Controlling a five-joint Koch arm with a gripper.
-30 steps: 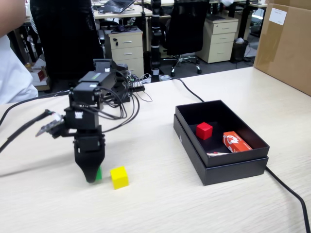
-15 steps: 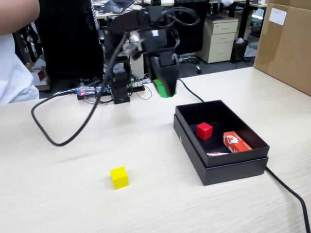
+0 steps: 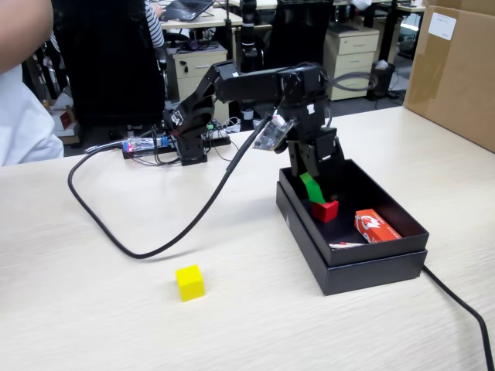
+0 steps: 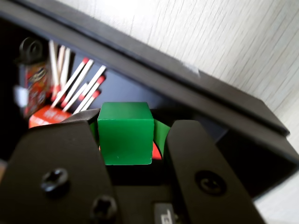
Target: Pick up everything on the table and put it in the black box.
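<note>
The green cube [image 4: 125, 133] is pinched between the two jaws of the end effector [image 3: 315, 191], which hangs inside the black box [image 3: 365, 267], at its far left part in the fixed view. Directly under it, the red cube [image 3: 326, 211] lies on the box floor; whether the two touch cannot be told. To the right lies a red-and-white packet [image 3: 376, 226]. The yellow cube [image 3: 189, 282] sits on the desk [image 3: 93, 309], well left of the box and nearer the camera.

The fixed view faces the table [image 3: 255, 309] from its front; the wrist view peers closely into the black box [image 4: 196, 98], which both share.
</note>
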